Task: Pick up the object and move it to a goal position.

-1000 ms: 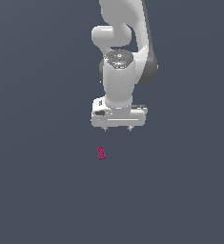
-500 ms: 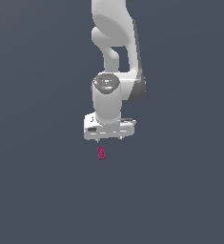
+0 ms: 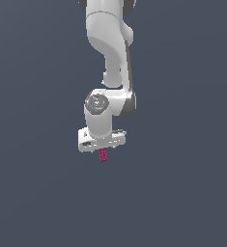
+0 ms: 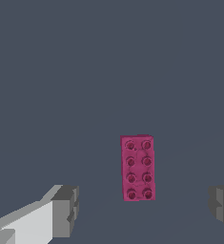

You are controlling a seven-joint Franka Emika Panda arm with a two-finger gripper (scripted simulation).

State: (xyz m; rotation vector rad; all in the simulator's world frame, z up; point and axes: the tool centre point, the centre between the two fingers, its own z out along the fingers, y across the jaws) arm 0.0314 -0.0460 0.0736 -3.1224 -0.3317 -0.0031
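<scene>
Fingers [image 4: 61,212] of the gripper [image 4: 142,209] fill the nearest part of the wrist view: one grey pad on a white body at one side and a second grey pad [image 4: 222,206] at the far edge of the frame, two in all. They stand wide apart, released, with nothing clasped and nothing touching either pad.

Between the two pads, closer to the middle of the gap than to either one, lies the object [image 4: 138,167], a single magenta-red oblong block. Its top carries eight round studs in two rows of four. It lies flat on the plain dark grey ground [image 4: 108,66], long side running away from the gripper, and clear grey ground shows on both of its long sides, so the pads are apart from it.

In the exterior view the gripper [image 3: 101,143] hangs pointing down from the one white arm [image 3: 107,58], and the block [image 3: 103,155] shows just under its lower edge, partly covered by the white hand, so from there I cannot tell how much height separates them.

Beyond the block the same grey ground [image 3: 182,193] stretches on evenly; no box, tray or other container shows in either view
</scene>
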